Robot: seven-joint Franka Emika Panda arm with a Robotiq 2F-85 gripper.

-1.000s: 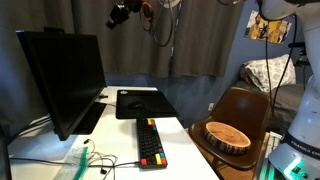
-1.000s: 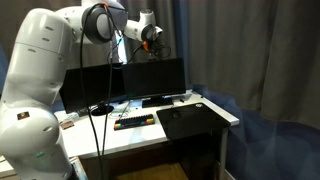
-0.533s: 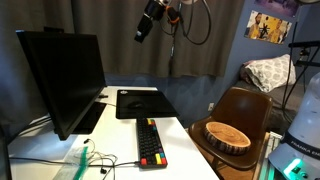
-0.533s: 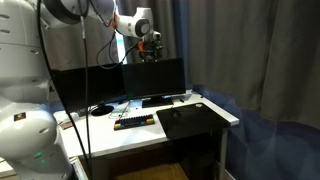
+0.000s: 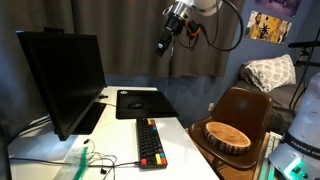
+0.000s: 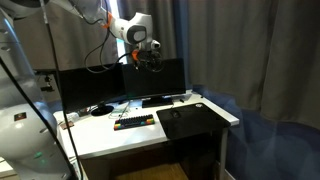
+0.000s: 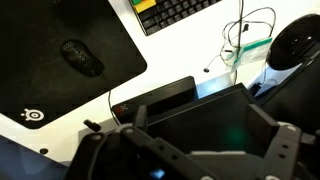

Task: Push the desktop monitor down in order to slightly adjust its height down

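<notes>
- The jaws are open. They are wide apart and hold nothing, which is easy to see in the wrist view.
- They touch nothing and hang high in the air.
- They sit at the tip of the white robot arm (image 6: pixel 128 27), which comes in from up high.
- The desktop monitor (image 6: pixel 155 78) is the big black screen at the back of the white table (image 6: pixel 95 132). Its screen is dark.
- The wrist view looks down on the top edge of the monitor, so it is below the jaws.
- In an exterior view the jaws are off to the side of the monitor, in front of the dark curtain (image 5: pixel 130 40), with a clear gap between them.
- The monitor stands on a black stand with a flat base (image 7: pixel 160 95).
- In front of the base lies a black mouse pad (image 7: pixel 45 60) with a black mouse (image 7: pixel 82 57) on it.
- Beside the mouse pad lies a keyboard (image 5: pixel 150 142) with red, yellow and green keys.
- Thin cables (image 7: pixel 240 30) curl on the table near the keyboard.
- A second dark screen (image 6: pixel 90 88) stands right next to the monitor.
- Away from the table there is a brown chair (image 5: pixel 248 105) with a flat round thing that looks like a slice of log on its seat.
</notes>
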